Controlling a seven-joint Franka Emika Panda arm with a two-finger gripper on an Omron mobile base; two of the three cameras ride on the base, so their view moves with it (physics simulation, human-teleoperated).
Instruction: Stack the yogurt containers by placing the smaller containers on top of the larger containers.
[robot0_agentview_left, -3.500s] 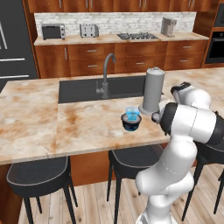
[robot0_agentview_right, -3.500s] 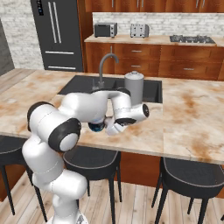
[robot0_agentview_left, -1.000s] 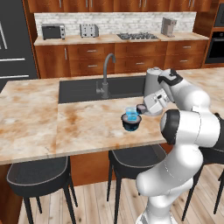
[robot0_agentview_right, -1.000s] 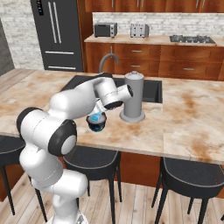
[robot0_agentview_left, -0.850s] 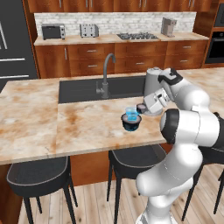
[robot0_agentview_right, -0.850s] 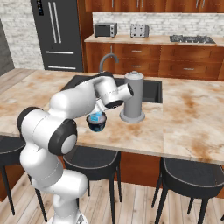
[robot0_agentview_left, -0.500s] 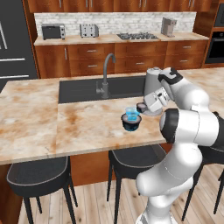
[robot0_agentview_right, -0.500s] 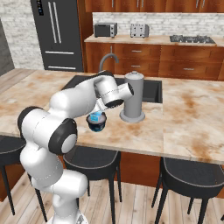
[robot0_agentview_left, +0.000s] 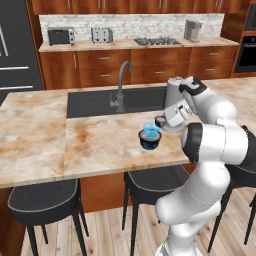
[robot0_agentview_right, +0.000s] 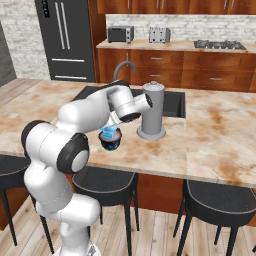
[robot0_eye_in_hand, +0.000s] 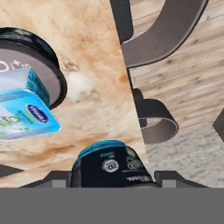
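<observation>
Where it shows closest, tiny dark cup (robot0_eye_in_hand: 110, 166), teal-rimmed, white labels

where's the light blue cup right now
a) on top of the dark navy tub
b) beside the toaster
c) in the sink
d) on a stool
a: the light blue cup sits on the pale top of the dark navy tub on the counter, seen also in the hand view.

A home kitchen: marble island (robot0_agentview_left: 75, 145) with sink (robot0_agentview_left: 95, 102), fridge (robot0_agentview_right: 67, 40), stovetop (robot0_agentview_left: 155, 41), wooden cabinets (robot0_agentview_left: 100, 67).
</observation>
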